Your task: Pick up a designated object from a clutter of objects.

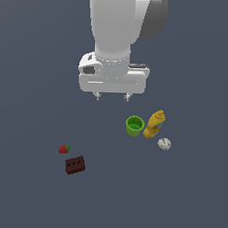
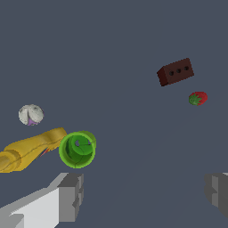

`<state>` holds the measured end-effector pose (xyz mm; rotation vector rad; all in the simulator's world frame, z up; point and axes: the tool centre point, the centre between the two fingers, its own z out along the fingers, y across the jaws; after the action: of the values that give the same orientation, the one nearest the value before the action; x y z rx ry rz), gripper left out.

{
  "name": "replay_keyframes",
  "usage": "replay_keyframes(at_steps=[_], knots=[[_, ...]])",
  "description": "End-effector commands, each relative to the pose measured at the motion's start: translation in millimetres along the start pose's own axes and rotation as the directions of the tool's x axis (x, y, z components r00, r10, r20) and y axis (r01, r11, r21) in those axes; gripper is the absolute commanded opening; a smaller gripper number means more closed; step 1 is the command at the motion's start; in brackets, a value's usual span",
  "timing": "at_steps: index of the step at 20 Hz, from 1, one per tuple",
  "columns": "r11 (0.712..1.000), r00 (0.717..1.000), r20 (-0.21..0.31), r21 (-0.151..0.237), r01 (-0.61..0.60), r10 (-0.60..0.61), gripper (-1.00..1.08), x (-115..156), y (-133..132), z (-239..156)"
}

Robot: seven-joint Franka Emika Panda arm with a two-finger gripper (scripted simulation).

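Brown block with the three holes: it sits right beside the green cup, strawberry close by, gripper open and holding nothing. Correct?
Not quite. The brown block lies well apart from the green cup, which stands beside the mustard bottle instead; the exterior view shows this. The rest holds: the strawberry is close to the block, and the gripper is open and holding nothing.

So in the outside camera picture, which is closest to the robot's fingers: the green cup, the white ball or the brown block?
From the gripper:
1. Green cup, just below, toward the exterior view's right.
2. White ball, farther right, past the mustard bottle.
3. Brown block, lowest, toward the exterior view's left.
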<state>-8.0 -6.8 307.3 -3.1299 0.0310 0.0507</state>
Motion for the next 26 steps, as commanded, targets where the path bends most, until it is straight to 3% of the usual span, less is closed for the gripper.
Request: replay_keyframes(at_steps=[1,16,26], knots=[[1.0,1.0,0.0,0.0,0.0,0.0,1.0,0,0,0],[0.999,0.999,-0.033,-0.016,-0.033,0.032,1.0,5,10,-10],[0.981,0.981,-0.031,0.004,-0.194,0.194,1.0,35,25,10]])
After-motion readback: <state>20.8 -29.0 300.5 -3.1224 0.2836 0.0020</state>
